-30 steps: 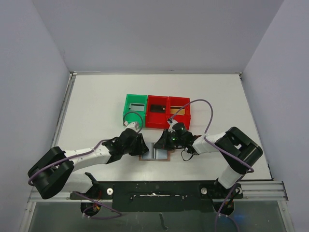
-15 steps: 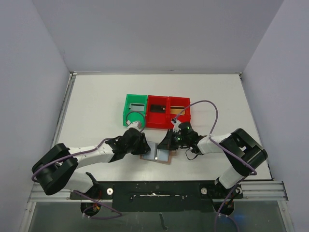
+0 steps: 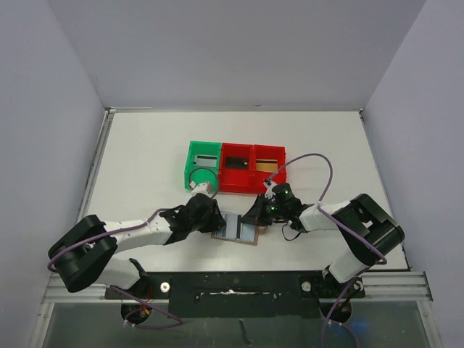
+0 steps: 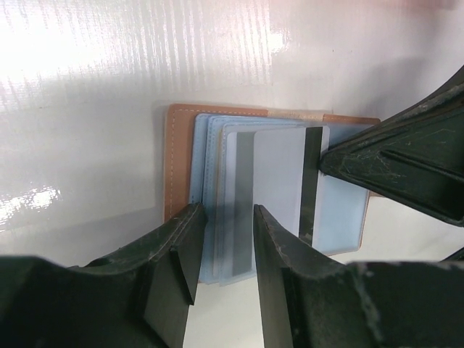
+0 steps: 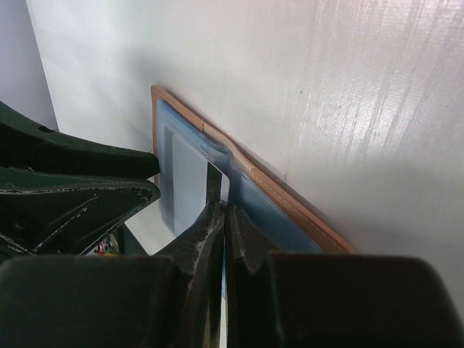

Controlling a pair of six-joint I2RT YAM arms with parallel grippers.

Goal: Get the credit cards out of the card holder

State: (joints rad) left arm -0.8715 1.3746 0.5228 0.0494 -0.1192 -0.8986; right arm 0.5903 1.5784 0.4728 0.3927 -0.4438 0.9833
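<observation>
Now I am seeing the card holder [image 3: 235, 228] lying open and flat close to the near edge of the desk [image 3: 145, 159], about its middle, brown outside with pale blue-grey pockets inside. I am judging it light, soft and ready to slide, while the grey card [image 4: 279, 174] with the black stripe is looking stiff, thin and slick, best taken by its free edge. My right gripper [image 5: 223, 210] is pinching that card, and my left gripper [image 4: 226, 217] is standing partly open over the holder's left side.
</observation>
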